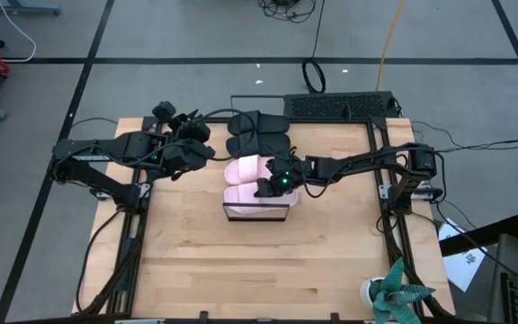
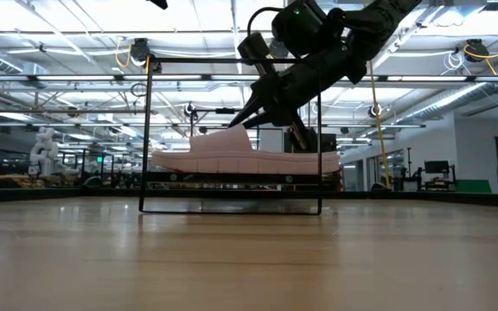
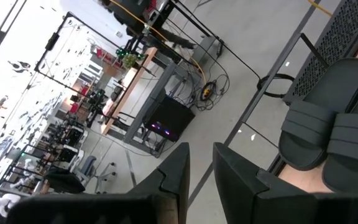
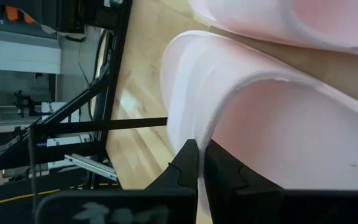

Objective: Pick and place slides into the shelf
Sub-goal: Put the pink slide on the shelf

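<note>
Right gripper [image 1: 263, 188] clamped on strap of 1 pink slide [image 1: 241, 193] atop shelf [image 1: 256, 216]. Left gripper [image 1: 212, 151] slightly apart, empty, beside 2 black slides [image 1: 257, 131].

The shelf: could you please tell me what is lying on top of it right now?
Two pink slides lie side by side on the shelf. The right tool, shut on the strap of one, hides their right ends, and they cover about the front half of the board, with two black slides on the back half.
</note>
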Controlling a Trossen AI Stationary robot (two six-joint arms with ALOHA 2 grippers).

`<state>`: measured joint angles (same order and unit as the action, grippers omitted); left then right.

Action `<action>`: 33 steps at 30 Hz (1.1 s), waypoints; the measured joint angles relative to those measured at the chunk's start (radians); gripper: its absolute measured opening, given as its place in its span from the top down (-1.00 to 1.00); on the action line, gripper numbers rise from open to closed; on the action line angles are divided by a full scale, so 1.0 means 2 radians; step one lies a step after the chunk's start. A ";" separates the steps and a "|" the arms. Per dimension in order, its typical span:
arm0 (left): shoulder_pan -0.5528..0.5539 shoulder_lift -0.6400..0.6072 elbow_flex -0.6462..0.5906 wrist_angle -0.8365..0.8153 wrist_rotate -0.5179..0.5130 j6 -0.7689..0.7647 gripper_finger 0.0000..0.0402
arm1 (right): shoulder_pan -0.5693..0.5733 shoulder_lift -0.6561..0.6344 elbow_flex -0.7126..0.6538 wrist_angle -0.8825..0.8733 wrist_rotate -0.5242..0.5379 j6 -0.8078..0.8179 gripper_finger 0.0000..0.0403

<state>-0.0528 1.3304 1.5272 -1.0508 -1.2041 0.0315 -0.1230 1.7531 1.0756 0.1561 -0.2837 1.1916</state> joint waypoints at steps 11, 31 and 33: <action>0.000 0.000 0.000 0.000 0.000 0.008 0.61 | 0.000 0.000 -0.014 0.028 0.008 0.013 1.00; 0.000 0.000 0.000 0.003 0.000 0.006 0.61 | 0.000 0.000 -0.014 0.036 -0.003 0.013 1.00; 0.000 0.000 0.000 0.003 0.000 0.006 0.61 | 0.000 0.000 -0.014 0.036 -0.003 0.013 1.00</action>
<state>-0.0528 1.3304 1.5272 -1.0451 -1.2041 0.0437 -0.1231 1.7531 1.0470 0.2287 -0.2893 1.2167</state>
